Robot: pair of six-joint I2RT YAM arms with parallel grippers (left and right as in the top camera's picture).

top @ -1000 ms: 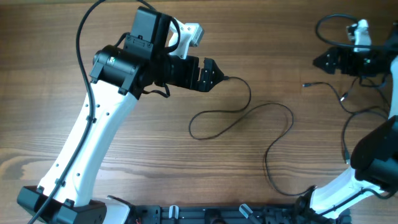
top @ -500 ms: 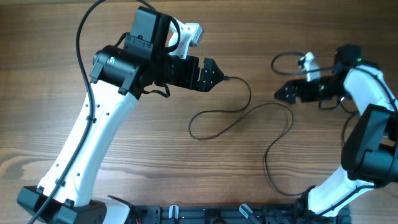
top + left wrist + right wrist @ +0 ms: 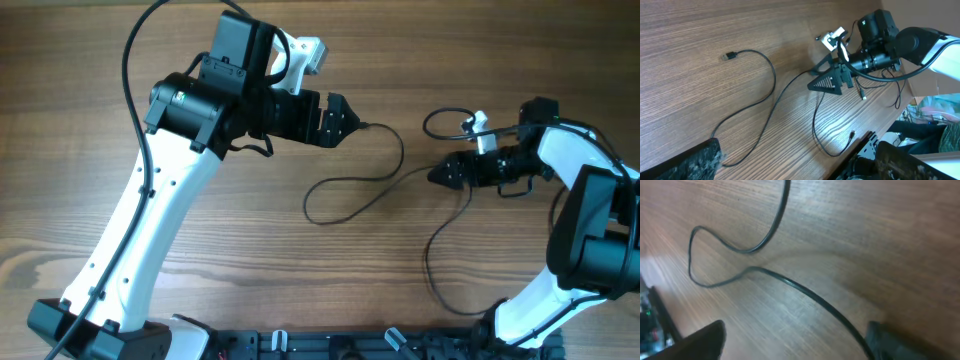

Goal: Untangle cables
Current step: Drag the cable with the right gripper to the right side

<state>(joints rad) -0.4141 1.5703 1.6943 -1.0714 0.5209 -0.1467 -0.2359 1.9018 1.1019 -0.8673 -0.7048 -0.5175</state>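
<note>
Wooden table [image 3: 300,290]: one thin black cable [image 3: 345,181] is lying mid-table in a loose loop, apparently not crossing itself. Left gripper [image 3: 348,123] is hovering, jaws spread, beside one end. Right gripper [image 3: 436,175] is straddling it, jaws apart. Untangling appears barely begun.

Table [image 3: 80,60]: brown wood with darker grain streaks running lengthwise.
Cable [image 3: 812,299], on the table: plain black.
Left gripper [image 3: 350,125], over the table's middle: black.
Left arm [image 3: 150,230]: white link, black joint housings.
Right gripper [image 3: 435,174], over the table's right part: black.
Module [image 3: 478,125]: white.
Right arm [image 3: 570,150]: white link.
</note>
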